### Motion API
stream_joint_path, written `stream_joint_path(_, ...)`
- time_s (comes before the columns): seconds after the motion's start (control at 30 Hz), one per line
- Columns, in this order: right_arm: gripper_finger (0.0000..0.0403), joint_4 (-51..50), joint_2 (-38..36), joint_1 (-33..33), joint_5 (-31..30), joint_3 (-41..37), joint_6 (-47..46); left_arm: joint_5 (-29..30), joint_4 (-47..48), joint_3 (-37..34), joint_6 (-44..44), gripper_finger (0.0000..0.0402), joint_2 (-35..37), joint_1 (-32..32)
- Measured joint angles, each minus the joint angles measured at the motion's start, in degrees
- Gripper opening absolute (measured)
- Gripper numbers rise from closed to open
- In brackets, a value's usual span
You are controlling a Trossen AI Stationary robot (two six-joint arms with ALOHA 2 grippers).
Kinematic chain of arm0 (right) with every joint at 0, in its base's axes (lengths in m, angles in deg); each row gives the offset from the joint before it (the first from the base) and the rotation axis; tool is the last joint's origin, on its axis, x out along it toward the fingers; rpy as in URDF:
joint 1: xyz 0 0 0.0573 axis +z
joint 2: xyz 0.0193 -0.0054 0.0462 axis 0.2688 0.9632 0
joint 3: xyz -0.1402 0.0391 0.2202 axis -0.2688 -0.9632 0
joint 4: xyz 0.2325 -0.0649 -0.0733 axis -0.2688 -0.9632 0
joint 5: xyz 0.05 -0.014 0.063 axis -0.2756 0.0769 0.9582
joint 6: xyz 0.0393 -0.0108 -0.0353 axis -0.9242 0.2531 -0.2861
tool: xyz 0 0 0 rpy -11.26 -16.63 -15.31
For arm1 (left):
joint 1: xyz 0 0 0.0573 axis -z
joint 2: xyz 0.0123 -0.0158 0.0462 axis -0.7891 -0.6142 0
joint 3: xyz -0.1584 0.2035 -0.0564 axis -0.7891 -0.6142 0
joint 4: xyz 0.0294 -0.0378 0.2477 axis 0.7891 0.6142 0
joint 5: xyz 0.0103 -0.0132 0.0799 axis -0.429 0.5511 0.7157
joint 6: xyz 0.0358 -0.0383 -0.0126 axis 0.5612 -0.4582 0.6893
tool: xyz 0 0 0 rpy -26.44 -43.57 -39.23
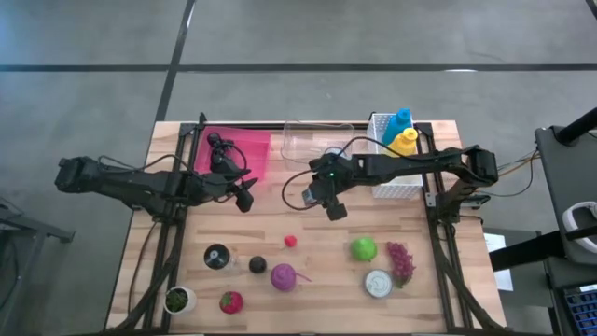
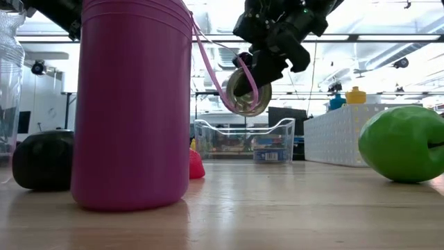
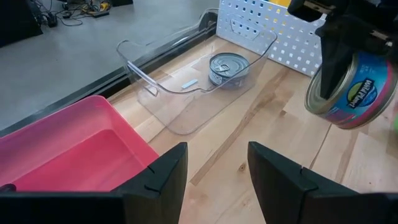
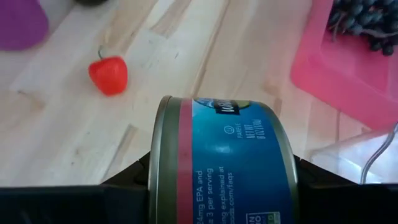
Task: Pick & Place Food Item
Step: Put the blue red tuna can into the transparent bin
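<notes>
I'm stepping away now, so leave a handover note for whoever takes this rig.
Right gripper: shut on a can, held in the air near the clear bin.
Left gripper: open, empty, beside the pink tray.
Done: one can already in the clear bin.
Left: put the held can down; another can and the other food still sit on the table.

A light wooden table (image 1: 308, 233) carries a pink tray (image 1: 244, 149) and clear bin (image 1: 312, 138) at upper centre, a white perforated basket (image 1: 396, 177) upper right, and along the lower edge a green apple (image 1: 364, 248), purple grapes (image 1: 401, 261), a small red pepper (image 1: 290, 241), a tin (image 1: 378, 283), and what may be a strawberry (image 1: 230, 301).
</notes>
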Motion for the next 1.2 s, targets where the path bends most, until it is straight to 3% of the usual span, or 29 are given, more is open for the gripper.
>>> stream_joint_path(0.57,0.0169,9.63,-4.52,-0.5,-1.16,-6.47,-6.48,0.0,0.65,0.0,0.0,0.0171,-0.02,0.0)
stream_joint_path(0.7,0.0169,9.85,-4.52,-0.52,-4.53,-5.44,-9.69,0.0,0.77,0.0,0.0,0.0173,-0.02,0.02)
stream_joint_path(1.2,0.0169,10.59,-4.67,-4.93,-4.48,2.05,-19.53,0.0,0.75,0.0,0.0,0.0172,-0.01,0.02)
